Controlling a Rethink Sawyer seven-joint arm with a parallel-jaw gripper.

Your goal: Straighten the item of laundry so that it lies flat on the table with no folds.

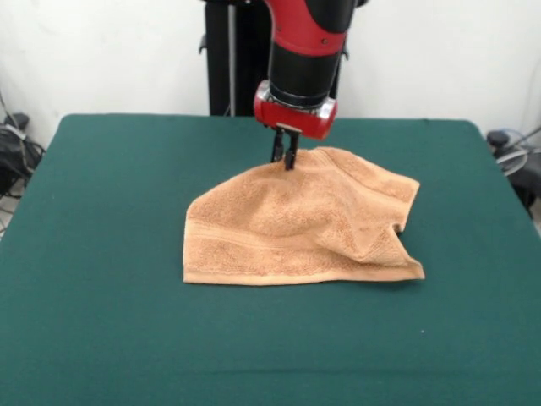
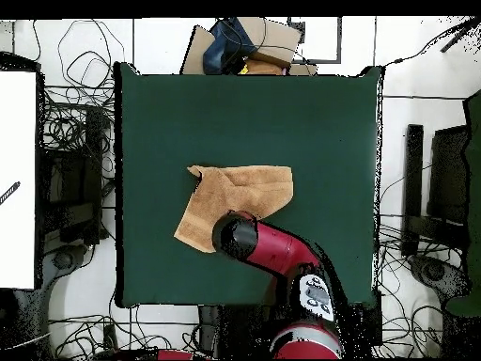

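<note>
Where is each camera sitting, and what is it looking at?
Front view: across the table, facing the robot; shows the arm's lower end and gripper at the towel.
Overhead view: above, looking straight down; shows the red arm from its base over the towel.
Both share the towel, table and arm.

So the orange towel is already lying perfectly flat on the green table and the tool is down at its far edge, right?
Not quite. The towel isn't flat: the front view shows it humped up under the tool, with a crumpled fold at one corner. It does lie on the green table, but the tool is raised, holding up its far edge, fingers close together on the cloth.
</note>
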